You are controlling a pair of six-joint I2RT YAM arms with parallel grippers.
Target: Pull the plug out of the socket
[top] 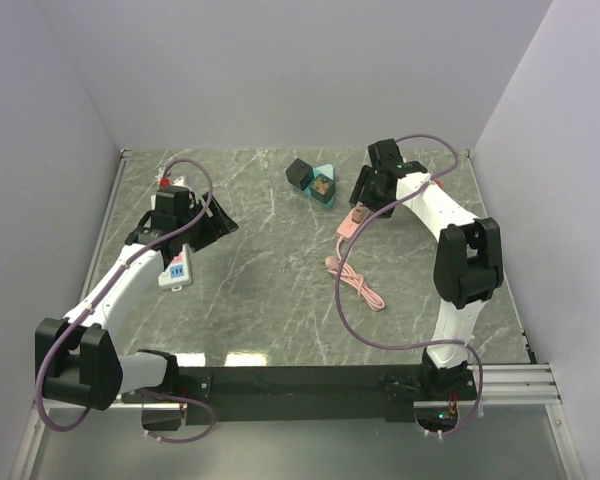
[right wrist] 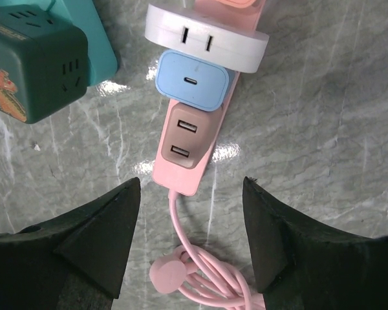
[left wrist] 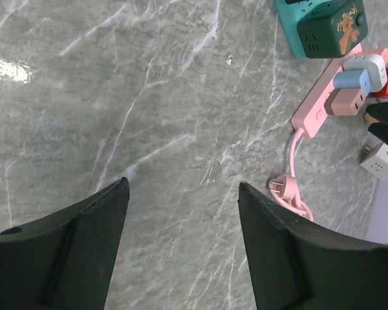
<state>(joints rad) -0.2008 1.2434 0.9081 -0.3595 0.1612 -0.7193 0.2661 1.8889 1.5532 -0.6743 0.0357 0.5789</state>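
The brown plug [right wrist: 184, 139] sits at the cord end of the pink strip [right wrist: 156, 172] on the counter [right wrist: 323, 161], jammed right up against the blue plug [right wrist: 193, 81] and then the white plug [right wrist: 207, 35]. The right gripper [right wrist: 191, 184] hovers right over it, spread wide and empty. The left gripper [left wrist: 183, 187] is also spread and empty, way off over bare counter, so nothing's pinning the strip. My worry is that a yank lifts the whole strip, or the jaws catch two plugs at once.
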